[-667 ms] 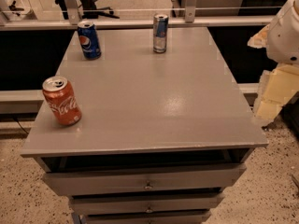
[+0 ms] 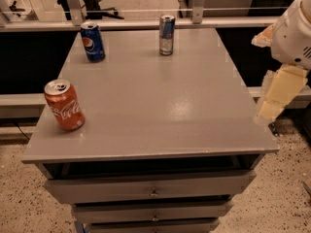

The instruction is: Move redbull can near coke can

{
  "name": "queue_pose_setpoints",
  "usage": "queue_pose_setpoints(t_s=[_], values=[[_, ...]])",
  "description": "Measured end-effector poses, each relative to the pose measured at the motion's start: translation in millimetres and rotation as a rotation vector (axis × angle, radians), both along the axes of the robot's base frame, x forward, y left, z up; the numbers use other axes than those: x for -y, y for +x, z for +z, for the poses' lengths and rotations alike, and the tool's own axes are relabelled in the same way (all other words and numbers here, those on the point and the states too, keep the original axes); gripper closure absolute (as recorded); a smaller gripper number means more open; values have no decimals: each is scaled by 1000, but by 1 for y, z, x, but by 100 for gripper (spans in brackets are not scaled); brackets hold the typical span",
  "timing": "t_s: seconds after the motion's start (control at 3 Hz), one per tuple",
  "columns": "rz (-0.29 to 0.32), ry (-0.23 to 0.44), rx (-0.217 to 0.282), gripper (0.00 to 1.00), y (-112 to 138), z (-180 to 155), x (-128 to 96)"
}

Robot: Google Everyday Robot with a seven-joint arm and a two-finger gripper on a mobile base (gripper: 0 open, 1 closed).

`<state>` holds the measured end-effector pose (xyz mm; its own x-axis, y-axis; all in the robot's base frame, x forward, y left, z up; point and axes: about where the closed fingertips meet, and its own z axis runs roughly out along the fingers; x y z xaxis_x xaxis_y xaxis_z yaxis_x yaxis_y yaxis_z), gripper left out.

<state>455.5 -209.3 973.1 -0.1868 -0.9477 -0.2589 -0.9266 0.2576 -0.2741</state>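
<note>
The redbull can (image 2: 166,34), slim and silver with blue panels, stands upright at the far middle of the grey table (image 2: 160,106). The coke can (image 2: 64,105), red-orange with white script, stands upright near the front left corner. They are far apart. My gripper (image 2: 276,95) hangs beside the table's right edge, off the tabletop, well away from both cans and holding nothing.
A blue Pepsi can (image 2: 92,41) stands at the far left of the table. Drawers (image 2: 153,188) sit below the tabletop at the front. A rail with metal posts (image 2: 197,4) runs behind the table. The floor is speckled.
</note>
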Motion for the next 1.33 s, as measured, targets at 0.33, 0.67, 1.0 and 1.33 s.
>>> queue_pose_setpoints(t_s=[0.33, 0.67, 1.0, 1.33], values=[[8, 92, 66, 0, 48, -11, -8], [-21, 224, 132, 0, 116, -24, -23], [-61, 335, 195, 0, 178, -35, -42], [-105, 451, 265, 0, 237, -41, -65]])
